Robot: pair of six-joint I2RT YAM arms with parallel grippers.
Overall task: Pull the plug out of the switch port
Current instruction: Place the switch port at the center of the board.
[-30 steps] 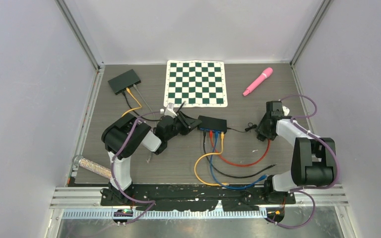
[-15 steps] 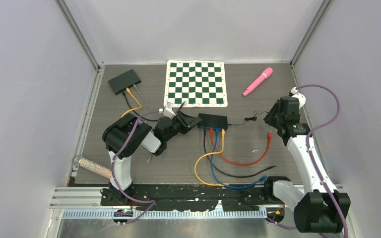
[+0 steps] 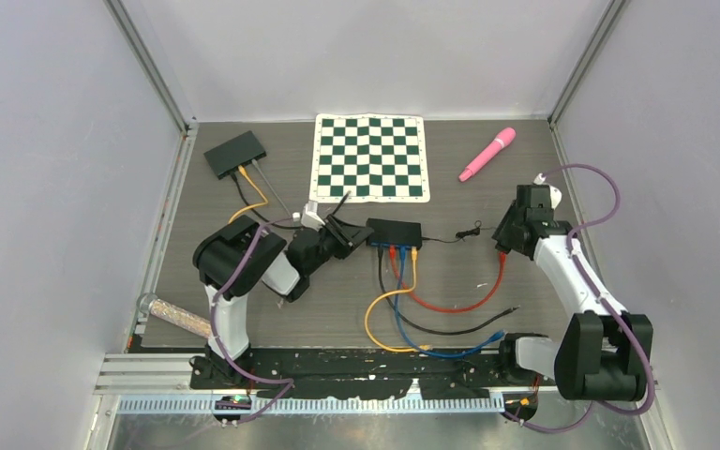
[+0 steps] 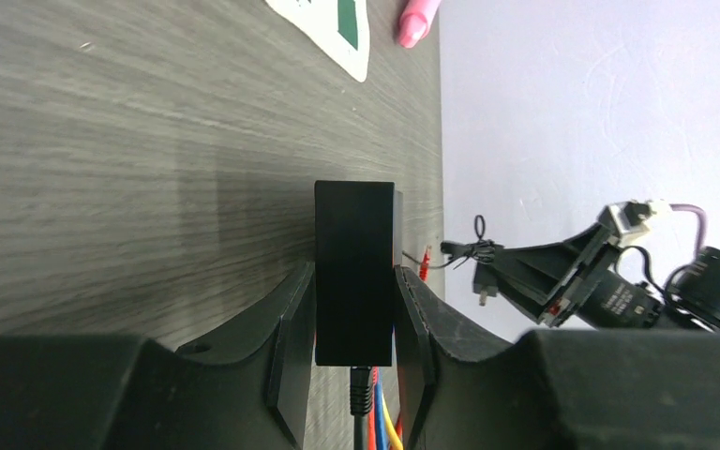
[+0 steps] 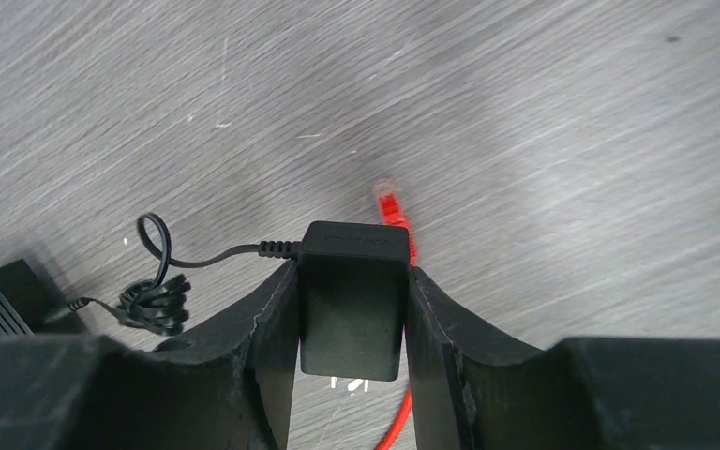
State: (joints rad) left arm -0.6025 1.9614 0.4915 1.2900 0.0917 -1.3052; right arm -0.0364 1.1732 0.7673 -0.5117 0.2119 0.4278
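The black switch (image 3: 395,231) lies mid-table, and my left gripper (image 3: 345,235) is shut on its left end; the left wrist view shows the switch (image 4: 354,225) pinched between both fingers of that gripper (image 4: 354,281). Black, red, blue and orange cable plugs (image 3: 398,251) sit in its front ports. My right gripper (image 3: 508,238) is shut on a black power adapter (image 5: 352,309), its two prongs showing below the gripper (image 5: 352,277). The adapter's thin cord, with a tied coil (image 5: 155,305), runs back to the switch (image 5: 0,295). A loose red plug (image 5: 391,204) lies just beyond the adapter.
The cables loop toward the near edge (image 3: 431,323). A second black switch (image 3: 235,153) with cables sits at the back left, and a chessboard mat (image 3: 370,157) lies at the back centre. A pink microphone (image 3: 487,154) is at the back right, a glittery tube (image 3: 173,317) at the left edge.
My right arm lifted up and to the right, then came back down toward the red plug, its jaws narrowing on the adapter. The switch and my left gripper slid slightly left.
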